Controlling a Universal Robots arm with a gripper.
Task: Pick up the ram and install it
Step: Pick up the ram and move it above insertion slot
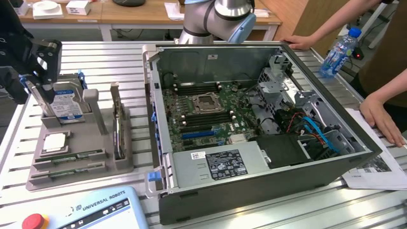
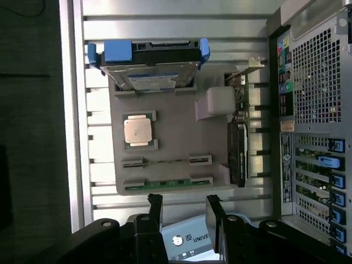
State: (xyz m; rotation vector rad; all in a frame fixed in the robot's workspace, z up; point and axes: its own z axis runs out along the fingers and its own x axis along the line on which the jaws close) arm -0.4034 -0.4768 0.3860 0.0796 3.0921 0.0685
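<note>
Ram lay cradled in the end slots of the gray parts tray on the tabletop, likely to keep its long sides free for pinching. Your gripper hovered above that edge, jaws spread wide, holding nothing.

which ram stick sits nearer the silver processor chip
The ram stick beside the processor chip; the other ram stick lies at the outer edge of the tray.

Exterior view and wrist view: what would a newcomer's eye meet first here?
The big open computer case, its green motherboard exposed, dominates the middle. At the exterior view's left, a grey tray holds a hard drive and the ram; in the wrist view the open claw hangs above that tray.
</note>
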